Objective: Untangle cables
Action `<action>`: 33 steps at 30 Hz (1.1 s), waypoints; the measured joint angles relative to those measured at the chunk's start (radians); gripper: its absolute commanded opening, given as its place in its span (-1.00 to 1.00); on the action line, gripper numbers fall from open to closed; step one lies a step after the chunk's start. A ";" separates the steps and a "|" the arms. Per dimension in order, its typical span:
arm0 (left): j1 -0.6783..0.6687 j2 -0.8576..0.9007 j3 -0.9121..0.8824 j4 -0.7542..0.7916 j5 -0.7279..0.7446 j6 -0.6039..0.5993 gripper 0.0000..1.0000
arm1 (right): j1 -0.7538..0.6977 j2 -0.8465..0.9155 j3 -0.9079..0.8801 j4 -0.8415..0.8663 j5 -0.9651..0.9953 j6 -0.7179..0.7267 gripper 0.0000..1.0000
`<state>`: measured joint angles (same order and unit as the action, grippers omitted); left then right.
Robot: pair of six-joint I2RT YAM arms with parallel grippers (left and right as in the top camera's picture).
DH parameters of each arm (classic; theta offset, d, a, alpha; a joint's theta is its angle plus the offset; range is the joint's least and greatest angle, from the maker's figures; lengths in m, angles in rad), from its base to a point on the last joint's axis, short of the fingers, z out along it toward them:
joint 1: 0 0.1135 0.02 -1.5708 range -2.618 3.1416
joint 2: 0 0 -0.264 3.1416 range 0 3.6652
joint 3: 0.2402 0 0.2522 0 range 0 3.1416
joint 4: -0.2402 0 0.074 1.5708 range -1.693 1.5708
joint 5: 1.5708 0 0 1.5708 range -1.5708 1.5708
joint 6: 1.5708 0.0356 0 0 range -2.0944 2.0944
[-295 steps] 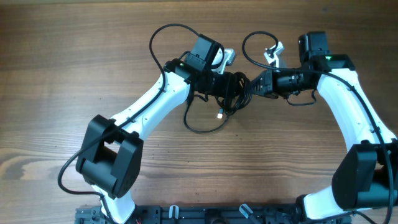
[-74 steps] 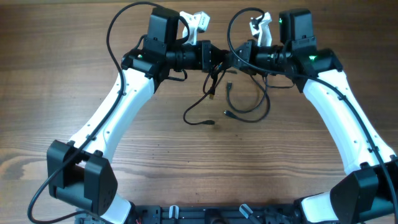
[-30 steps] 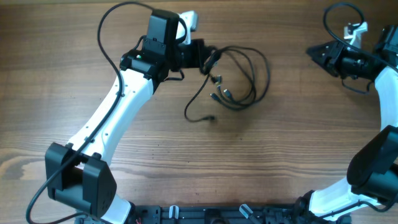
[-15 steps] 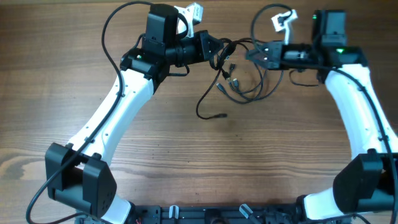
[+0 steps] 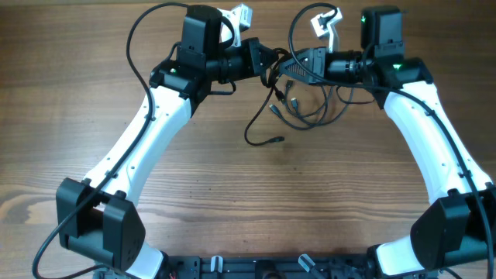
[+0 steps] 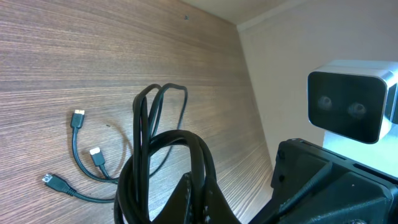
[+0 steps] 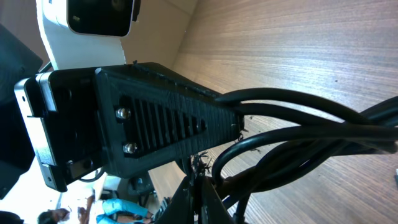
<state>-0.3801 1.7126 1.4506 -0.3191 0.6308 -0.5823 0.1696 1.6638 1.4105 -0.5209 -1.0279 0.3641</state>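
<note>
1. Black cables [image 5: 301, 105] sit in the upper middle of your overhead frame, over the wooden tabletop [image 5: 77, 93].
2. Left pincer [image 5: 269, 62]: clamped on the cables. Your left wrist view shows several loops [image 6: 163, 140] rising from it at the bottom edge.
3. Right pincer [image 5: 287, 68]: clamped on the same bundle from the opposite side, its tip almost touching the left pincer's tip. Your right wrist view shows strands crossing its tip, with the left pincer's ribbed black finger [image 7: 168, 124] just beside them.
4. From the gripped spot, the loops hang down and to the right, onto the tabletop below the right pincer.
5. One loose strand [image 5: 249, 130] curves down and left. Its end plug [image 5: 279, 140] lies apart from the rest, near frame centre.
6. Left wrist view: three small connectors [image 6: 77, 116] lie on the wood at lower left, near one another and not touching.
</note>
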 measured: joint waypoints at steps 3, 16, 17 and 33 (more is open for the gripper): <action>0.000 0.000 0.000 -0.018 -0.007 0.000 -0.92 | 0.000 0.000 0.000 0.003 0.000 0.015 -0.91; 0.000 0.000 0.000 -0.046 -0.046 0.000 -0.92 | 0.060 -0.026 0.000 -0.113 0.090 0.016 -0.91; 0.000 0.000 0.000 -0.046 -0.046 0.000 -0.92 | 0.076 -0.026 0.000 -0.114 0.118 0.016 -0.91; 0.000 0.000 0.000 -0.062 -0.054 -0.016 -0.92 | 0.093 -0.026 0.000 -0.096 0.331 0.058 -0.92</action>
<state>-0.3805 1.7126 1.4506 -0.3813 0.5770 -0.5987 0.2630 1.6379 1.4105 -0.6167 -0.6971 0.4217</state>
